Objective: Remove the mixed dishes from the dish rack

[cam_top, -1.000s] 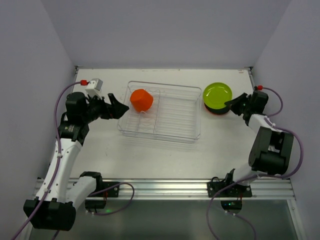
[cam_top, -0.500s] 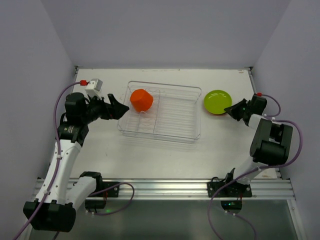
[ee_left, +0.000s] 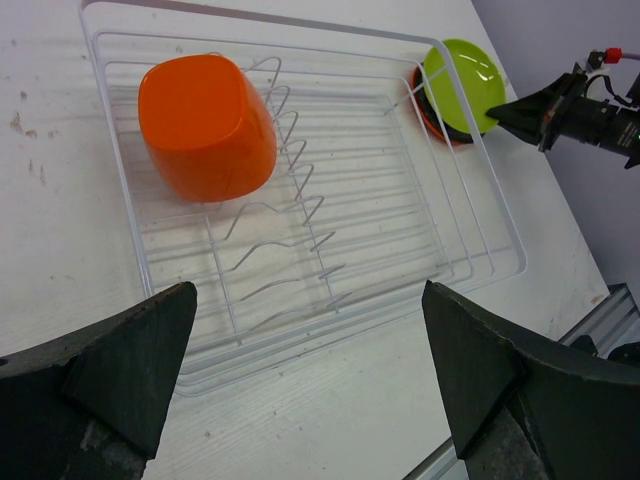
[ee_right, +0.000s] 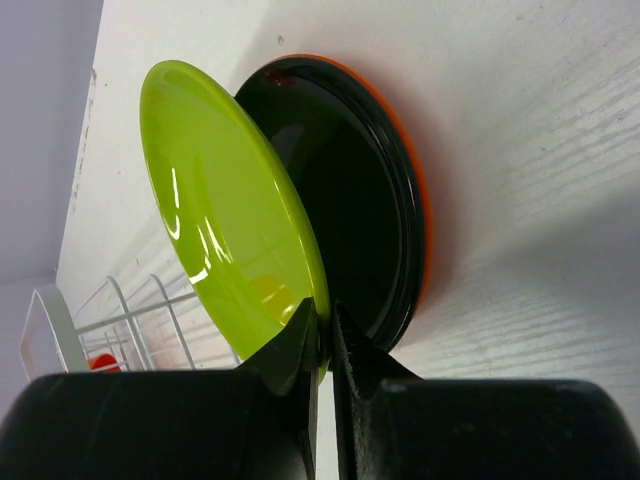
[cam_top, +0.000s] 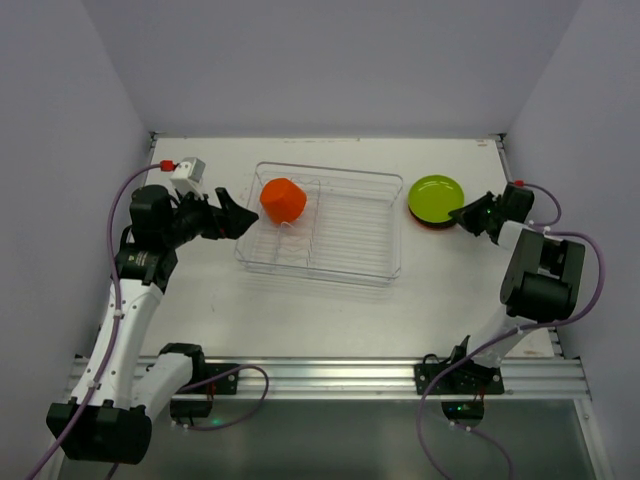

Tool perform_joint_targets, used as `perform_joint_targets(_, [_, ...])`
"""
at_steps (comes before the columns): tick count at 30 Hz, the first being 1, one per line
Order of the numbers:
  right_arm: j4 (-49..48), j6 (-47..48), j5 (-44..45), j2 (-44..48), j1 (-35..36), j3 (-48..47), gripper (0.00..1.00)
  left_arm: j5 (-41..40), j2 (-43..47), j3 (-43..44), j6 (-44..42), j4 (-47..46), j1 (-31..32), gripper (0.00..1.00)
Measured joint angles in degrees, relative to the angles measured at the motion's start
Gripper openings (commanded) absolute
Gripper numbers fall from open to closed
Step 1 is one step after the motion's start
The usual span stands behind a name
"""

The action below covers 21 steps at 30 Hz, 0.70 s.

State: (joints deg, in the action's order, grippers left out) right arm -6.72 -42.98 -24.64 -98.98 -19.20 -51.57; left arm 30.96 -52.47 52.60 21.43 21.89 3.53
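Observation:
The dish rack (cam_top: 330, 277) (ee_left: 330, 333) lies mid-table with an orange faceted cup (cam_top: 283, 200) (ee_left: 205, 125) tipped over in its far left corner. My left gripper (cam_top: 240, 213) (ee_left: 308, 292) hovers open at the rack's left side, nothing between its fingers. To the right of the rack, my right gripper (cam_top: 462, 216) (ee_right: 327, 315) is shut on the near rim of the lime-green plate (cam_top: 436, 195) (ee_right: 225, 210) (ee_left: 462, 70). That plate is tilted above a black plate (ee_right: 360, 220), which rests in an orange plate (ee_right: 420, 210) on the table.
The back wall runs along the table's far edge, and side walls flank both arms. The right arm's cable (cam_top: 585, 300) loops near the table's right edge. The aluminium rail (cam_top: 330, 375) with both arm bases runs along the near edge.
My right gripper has brought the lime-green plate down a little over the black and orange stack, still pinching its rim. The left arm and the orange cup have not moved.

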Motion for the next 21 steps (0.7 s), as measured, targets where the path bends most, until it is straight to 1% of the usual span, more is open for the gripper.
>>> perform_joint_targets(7, [1.5, -0.5, 0.0, -1.2, 0.0, -1.2, 0.0, 0.0, 0.0, 0.0, 0.0, 0.0, 0.0, 1.0])
perform_joint_targets(9, [2.3, -0.5, 0.0, -1.6, 0.0, -1.7, 0.02, 0.0, 0.0, 0.0, 0.0, 0.0, 0.0, 1.0])
perform_joint_targets(13, [3.4, -0.5, 0.0, -3.5, 0.0, -3.8, 0.03, 0.0, 0.0, 0.0, 0.0, 0.0, 0.0, 1.0])
perform_joint_targets(21, [4.8, -0.5, 0.0, -3.8, 0.0, -4.0, 0.07, 0.0, 0.0, 0.0, 0.0, 0.0, 0.0, 1.0])
